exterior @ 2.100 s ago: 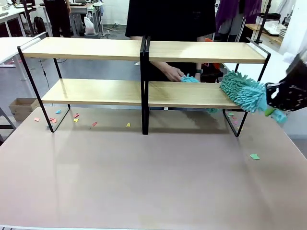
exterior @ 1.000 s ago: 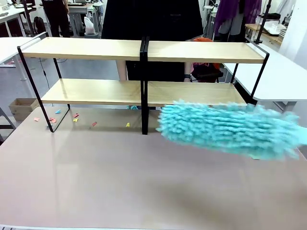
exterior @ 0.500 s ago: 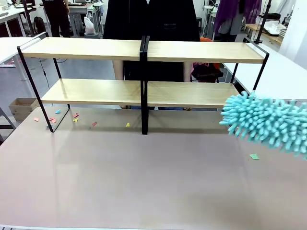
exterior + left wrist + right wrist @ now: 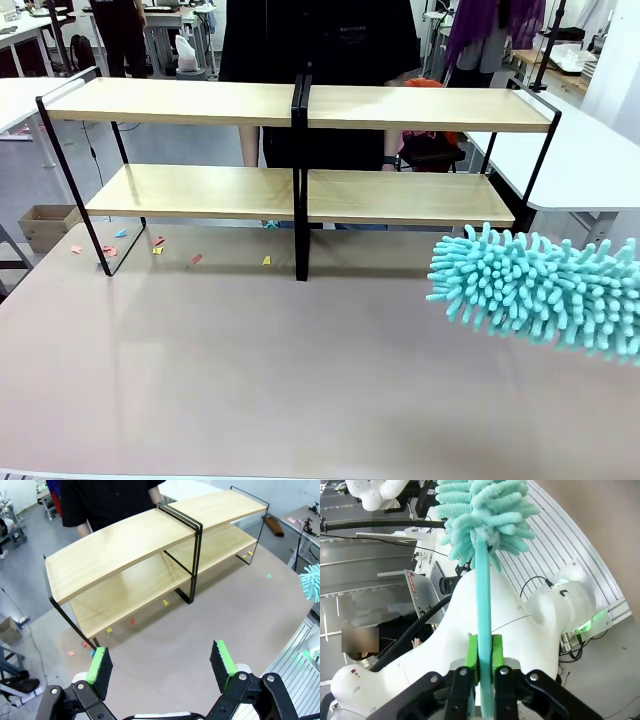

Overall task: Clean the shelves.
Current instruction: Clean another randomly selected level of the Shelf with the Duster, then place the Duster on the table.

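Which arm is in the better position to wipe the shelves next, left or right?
Right. The right gripper is shut on the duster near the shelves; the left gripper is open, holding nothing.

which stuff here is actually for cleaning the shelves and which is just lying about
For the job:
- shelves
- teal duster, its handle clamped in the right gripper

Lying about:
- coloured paper scraps on the table
- cardboard box on the floor
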You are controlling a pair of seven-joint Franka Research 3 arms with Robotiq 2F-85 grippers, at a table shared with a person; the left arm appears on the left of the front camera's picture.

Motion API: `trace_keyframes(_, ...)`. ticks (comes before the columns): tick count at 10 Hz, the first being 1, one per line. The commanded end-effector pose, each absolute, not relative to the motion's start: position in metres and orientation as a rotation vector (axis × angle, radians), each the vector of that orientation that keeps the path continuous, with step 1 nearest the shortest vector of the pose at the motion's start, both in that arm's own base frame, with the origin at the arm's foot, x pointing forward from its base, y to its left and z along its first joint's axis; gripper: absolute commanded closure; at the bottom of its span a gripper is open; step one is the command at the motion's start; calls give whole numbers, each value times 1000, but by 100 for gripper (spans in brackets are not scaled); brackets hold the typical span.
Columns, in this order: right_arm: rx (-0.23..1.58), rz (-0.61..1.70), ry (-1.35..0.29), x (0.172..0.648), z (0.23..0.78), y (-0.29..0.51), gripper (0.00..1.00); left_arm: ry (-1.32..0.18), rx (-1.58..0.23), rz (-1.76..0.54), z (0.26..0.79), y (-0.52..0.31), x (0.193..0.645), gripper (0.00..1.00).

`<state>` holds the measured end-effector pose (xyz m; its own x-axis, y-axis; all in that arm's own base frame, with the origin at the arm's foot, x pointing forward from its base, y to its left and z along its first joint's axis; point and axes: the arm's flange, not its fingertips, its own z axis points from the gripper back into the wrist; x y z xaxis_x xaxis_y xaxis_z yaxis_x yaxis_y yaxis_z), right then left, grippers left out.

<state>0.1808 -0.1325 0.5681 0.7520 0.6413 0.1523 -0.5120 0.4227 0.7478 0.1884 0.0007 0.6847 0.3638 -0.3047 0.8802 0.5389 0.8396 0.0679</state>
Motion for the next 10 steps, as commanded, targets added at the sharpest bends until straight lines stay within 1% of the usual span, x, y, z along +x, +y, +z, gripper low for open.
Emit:
trace_keyframes(1,880,742,150,180,570,-137,87,-1070,-247,-550,685,1,189,0)
trace_keyframes(10,880,742,150,180,570,-137,87,-1070,-247,-550,685,1,189,0)
